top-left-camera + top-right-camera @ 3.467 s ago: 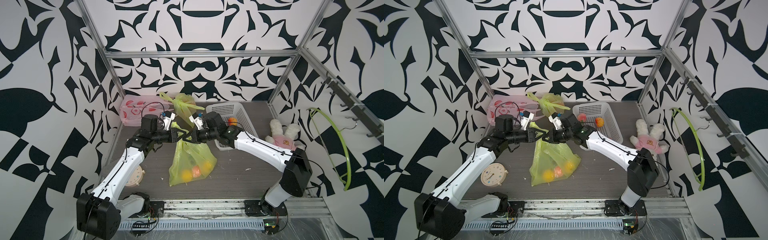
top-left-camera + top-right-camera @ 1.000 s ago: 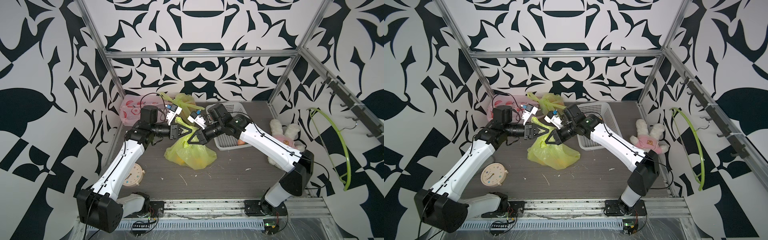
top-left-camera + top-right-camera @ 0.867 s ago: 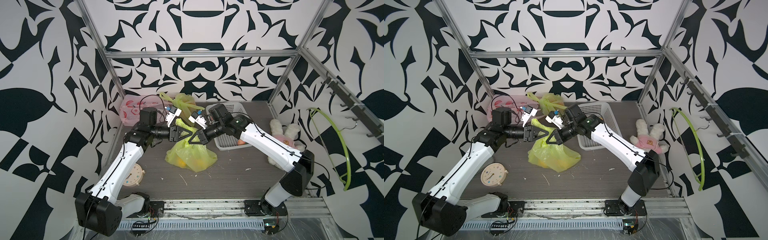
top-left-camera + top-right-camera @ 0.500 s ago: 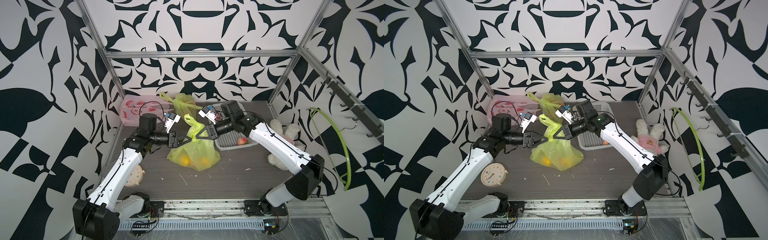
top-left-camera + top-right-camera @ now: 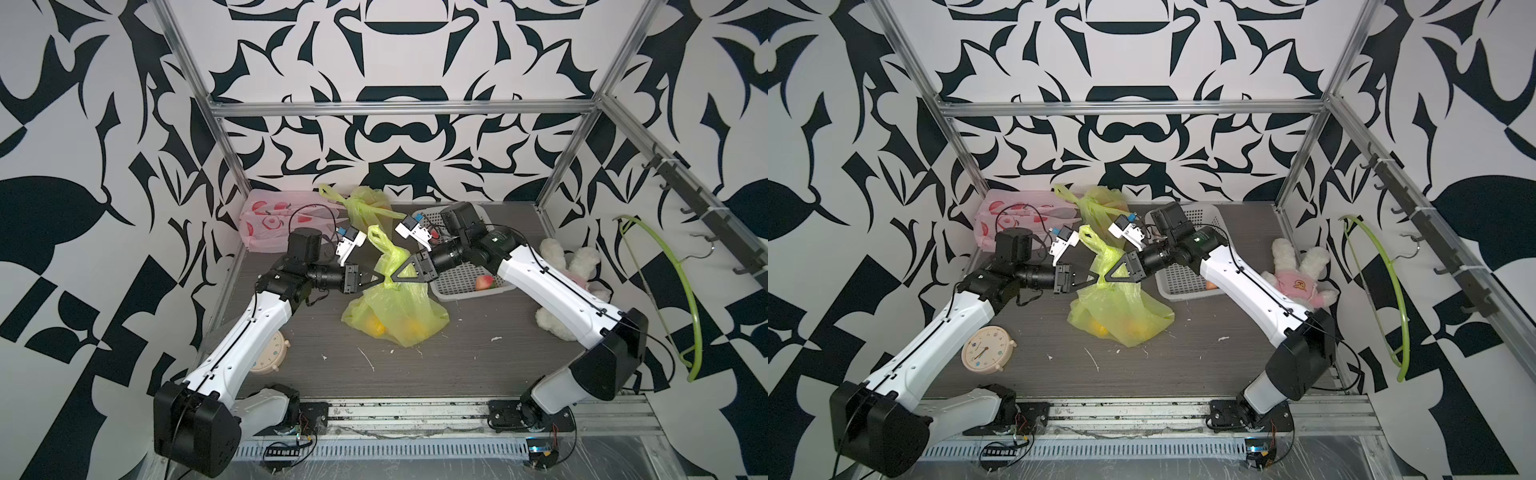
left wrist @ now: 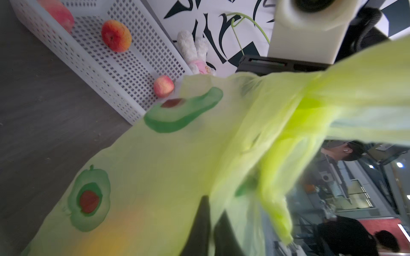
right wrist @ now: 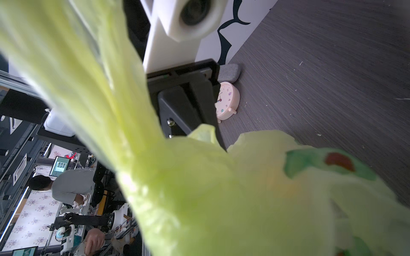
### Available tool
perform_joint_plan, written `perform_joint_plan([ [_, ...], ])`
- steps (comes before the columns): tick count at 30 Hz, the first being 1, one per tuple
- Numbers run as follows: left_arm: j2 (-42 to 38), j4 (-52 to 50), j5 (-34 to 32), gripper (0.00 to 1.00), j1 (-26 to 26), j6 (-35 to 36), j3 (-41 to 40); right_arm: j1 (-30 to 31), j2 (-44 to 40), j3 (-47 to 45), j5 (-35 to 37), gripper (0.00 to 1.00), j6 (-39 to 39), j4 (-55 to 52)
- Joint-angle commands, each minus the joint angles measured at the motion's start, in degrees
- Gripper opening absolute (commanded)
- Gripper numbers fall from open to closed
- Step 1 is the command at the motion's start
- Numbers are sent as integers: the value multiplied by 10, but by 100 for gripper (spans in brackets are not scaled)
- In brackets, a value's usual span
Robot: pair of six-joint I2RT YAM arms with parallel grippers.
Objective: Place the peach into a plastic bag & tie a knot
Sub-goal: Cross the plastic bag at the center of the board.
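In both top views the left jaws pinch shut on the plastic bag (image 5: pixel 399 307) at its neck; the right jaws touch it opposite, grip unclear.

Left wrist: film sits between the shut jaws, with what is likely yellow-orange fruit (image 6: pixel 106 239) glowing inside, below them.

Right wrist: only film.

A slack right grip could free the handle (image 5: pixel 385 252), spoiling the knot.

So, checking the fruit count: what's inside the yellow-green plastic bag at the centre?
Yellow-orange round fruit shows through the yellow-green plastic bag; crumpled folds hide anything else inside.

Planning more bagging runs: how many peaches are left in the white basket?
3 peaches in the basket, by the left wrist view: one at the picture's edge, one mid-basket, one nearest the green bag. Others may be hidden.
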Motion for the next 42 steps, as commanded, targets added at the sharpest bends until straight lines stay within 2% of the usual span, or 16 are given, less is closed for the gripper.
perform_joint_plan([
  [1,-13,-17,-42,0,-8,8,11,3,-5,-4,-4,13,6,20],
  [3,-38,-11,-87,0,-7,2,8,5,-3,-10,11,13,10,20],
  [9,-96,12,-147,0,-8,-26,3,5,-6,-32,37,15,26,37],
  [21,-135,42,-140,0,-25,-68,-44,-1,-13,-53,86,8,130,131],
  [25,-144,45,-156,0,-40,-74,-60,-11,-12,-52,128,8,166,148],
  [29,-154,74,-165,0,-56,-90,-77,-14,-3,-40,177,2,179,137],
  [34,-137,112,-172,0,-94,-103,-79,-14,2,-53,200,0,231,191],
  [38,-102,139,-186,0,-131,-107,-82,-11,-3,-84,198,0,295,292],
  [42,-80,194,-192,0,-149,-128,-106,-11,-23,-109,241,0,337,353],
])
